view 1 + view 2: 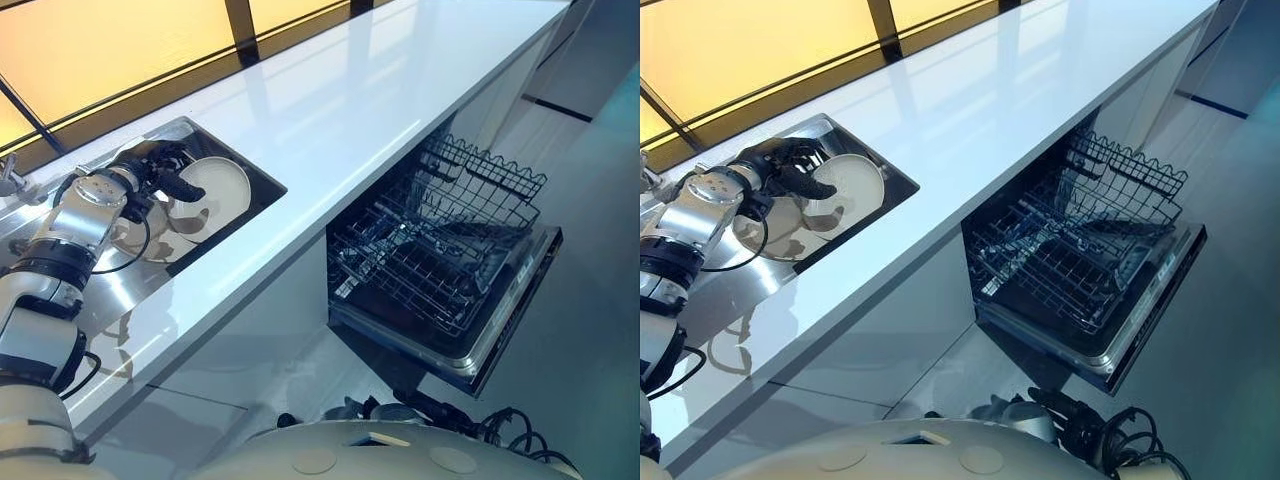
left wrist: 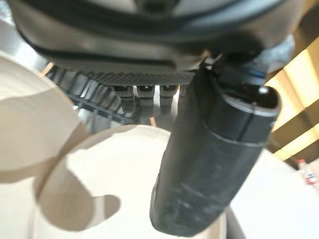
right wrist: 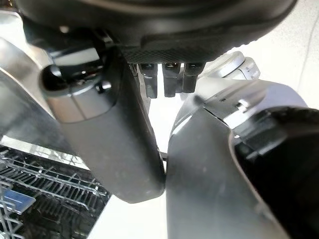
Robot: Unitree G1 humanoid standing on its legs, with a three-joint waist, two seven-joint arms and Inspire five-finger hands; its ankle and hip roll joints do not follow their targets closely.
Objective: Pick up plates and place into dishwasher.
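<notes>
Right robot hand (image 3: 110, 142): hangs low, below and well to the right of the sink (image 1: 264, 188); fingers relaxed, holding nothing.
Dishwasher (image 1: 505, 325): door dropped open under the tabletop (image 1: 350, 110), right of the sink and lower; its wire rack (image 1: 430, 250) is pulled out and looks bare.
Plate (image 1: 222, 185): pale and round, standing tilted inside the sink against its right end.
Second plate (image 1: 780, 225): lies flatter in the sink, left of the first one and partly under the arm.
Left robot hand (image 1: 160, 170): inside the sink, wide open beside the tilted plate, not gripping it.
Handling: probably stiff, glazed, slick and breakable, with some weight for a rim pinch.
Where to hold: on the rim, thumb well onto the face, so it does not swing or slip on the way right of the sink.
</notes>
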